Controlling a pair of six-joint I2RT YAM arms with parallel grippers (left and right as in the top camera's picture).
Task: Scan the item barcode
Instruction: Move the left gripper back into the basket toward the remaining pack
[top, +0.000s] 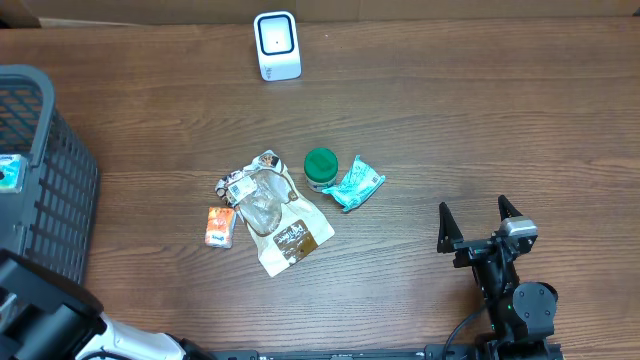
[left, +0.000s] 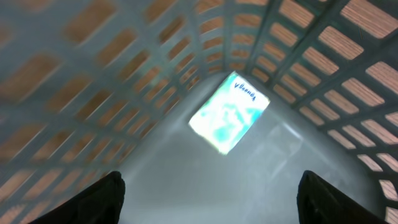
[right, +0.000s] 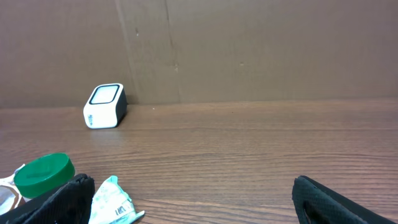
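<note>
Your left hand (left: 211, 194) is hanging inside the dark grey plastic mesh basket (top: 45, 190), far left of the white box-shaped barcode scanner (top: 277, 46). Its fingers are spreading wide with nothing between them. The pale blue-and-white tissue packet (left: 229, 113) is lying on the basket floor, apart from those fingers, so 1 item is looking finished.

4 items are waiting on the brown wooden desk (top: 450, 120), in front of the scanner:
- the clear plastic pouch with a brown label (top: 270, 215)
- the small orange packet (top: 220, 227)
- the green-lidded round jar (top: 320, 167)
- the teal-and-white crinkled packet (top: 355, 185)

Your right hand (top: 473, 210) is idling fully open and empty, front-right of the scanner.
</note>
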